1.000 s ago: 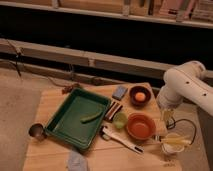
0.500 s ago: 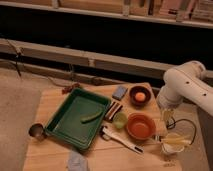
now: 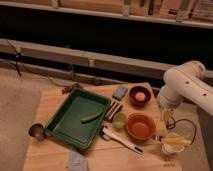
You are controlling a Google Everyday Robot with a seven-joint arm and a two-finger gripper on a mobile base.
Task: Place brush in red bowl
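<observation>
On the wooden desk (image 3: 52, 102): green tray (image 3: 59, 125) at left, with a green vegetable (image 3: 91, 117) lying inside. Just beside its right edge, a striped block (image 3: 113, 110). Behind that, a blue sponge (image 3: 120, 92) and a dark bowl (image 3: 131, 94) holding an orange ball (image 3: 140, 96). Small green cup (image 3: 119, 120) mid-desk. Metal scoop (image 3: 36, 131) off the tray's left corner; grey cloth (image 3: 76, 161) at the front edge.

No text, label, brand, number or sign can be read anywhere in the scene.
</observation>
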